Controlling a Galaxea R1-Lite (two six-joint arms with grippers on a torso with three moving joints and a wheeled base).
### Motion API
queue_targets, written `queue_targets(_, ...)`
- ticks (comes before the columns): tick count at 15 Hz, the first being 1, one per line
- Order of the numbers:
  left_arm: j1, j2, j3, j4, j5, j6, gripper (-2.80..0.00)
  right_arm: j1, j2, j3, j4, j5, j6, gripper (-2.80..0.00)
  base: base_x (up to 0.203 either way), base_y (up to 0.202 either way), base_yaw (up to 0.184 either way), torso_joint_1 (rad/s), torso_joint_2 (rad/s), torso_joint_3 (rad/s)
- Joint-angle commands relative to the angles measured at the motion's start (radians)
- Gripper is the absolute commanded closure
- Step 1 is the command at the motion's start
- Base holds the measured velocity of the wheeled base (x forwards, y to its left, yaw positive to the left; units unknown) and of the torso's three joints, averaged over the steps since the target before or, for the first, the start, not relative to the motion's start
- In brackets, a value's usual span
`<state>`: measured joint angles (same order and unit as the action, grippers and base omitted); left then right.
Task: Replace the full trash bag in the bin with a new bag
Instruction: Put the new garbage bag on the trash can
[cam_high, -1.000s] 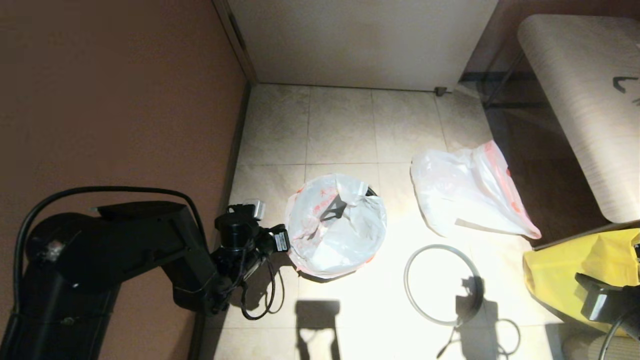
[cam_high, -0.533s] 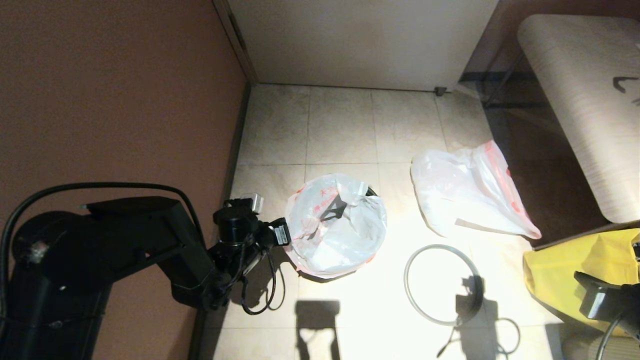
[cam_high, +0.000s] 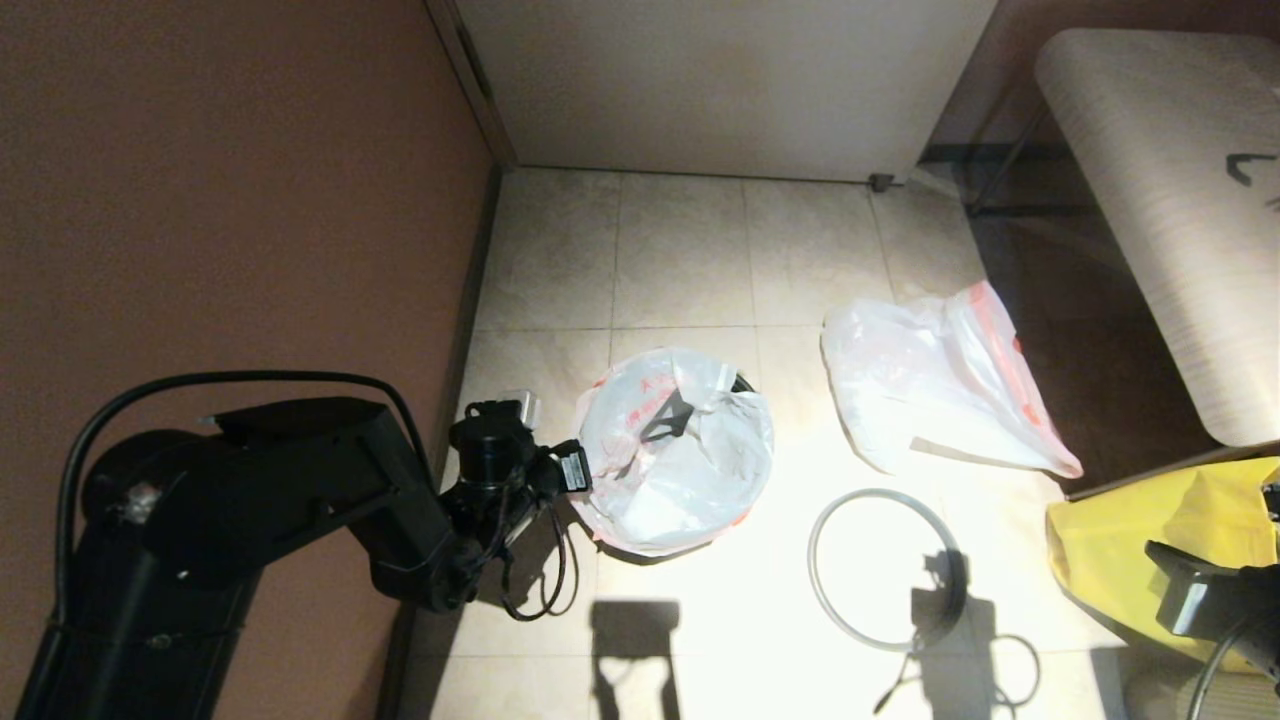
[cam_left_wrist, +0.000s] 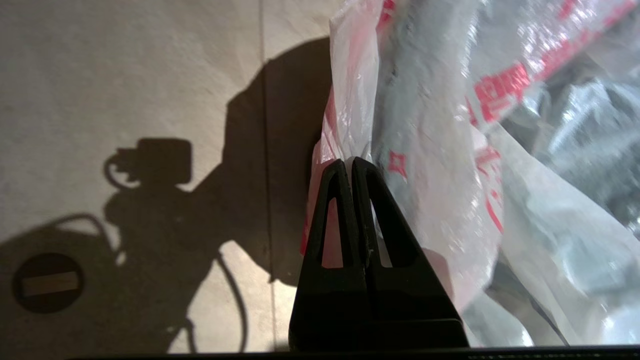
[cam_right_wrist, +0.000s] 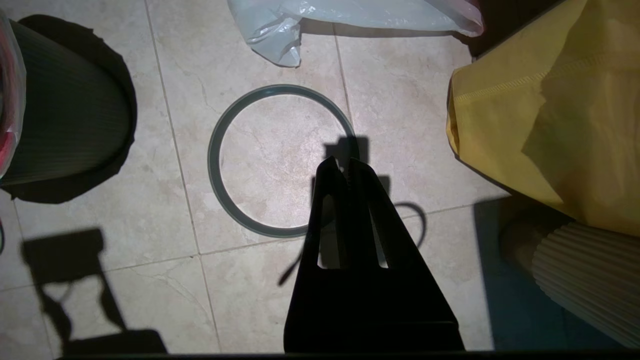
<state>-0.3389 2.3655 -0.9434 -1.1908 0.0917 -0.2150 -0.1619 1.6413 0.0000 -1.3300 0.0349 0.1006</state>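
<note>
While the right tool (cam_right_wrist: 344, 165) hangs closed and empty at the lower right of the head view, to the right of the grey hoop (cam_high: 886, 570) on the floor, the left arm reaches in from the lower left, bent at the elbow, wrist beside the bin (cam_right_wrist: 60, 135). The left tool (cam_left_wrist: 348, 164) is pinched on the red-banded edge of the full trash bag (cam_high: 675, 450), which sits upright in the bin at centre frame. Farther up and right, the new bag (cam_high: 930, 395) lies flat, its long axis running toward the lower right.
</note>
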Motion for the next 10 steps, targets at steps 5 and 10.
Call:
queue_targets(5,0.005,0.068,-0.032,-0.008,0.031,-0.006,0.0,-0.001,0.005,0.0,-0.008,0.003,0.002,0.0,0.0,0.0,0.0,0.0,0.0,0.0)
queue_targets(10,0.002,0.083,-0.055,0.04,0.028,-0.152,0.0,-0.003,0.034,0.0,-0.053,0.002,0.002,0.0,0.0,0.0,0.0,0.0,0.0,0.0)
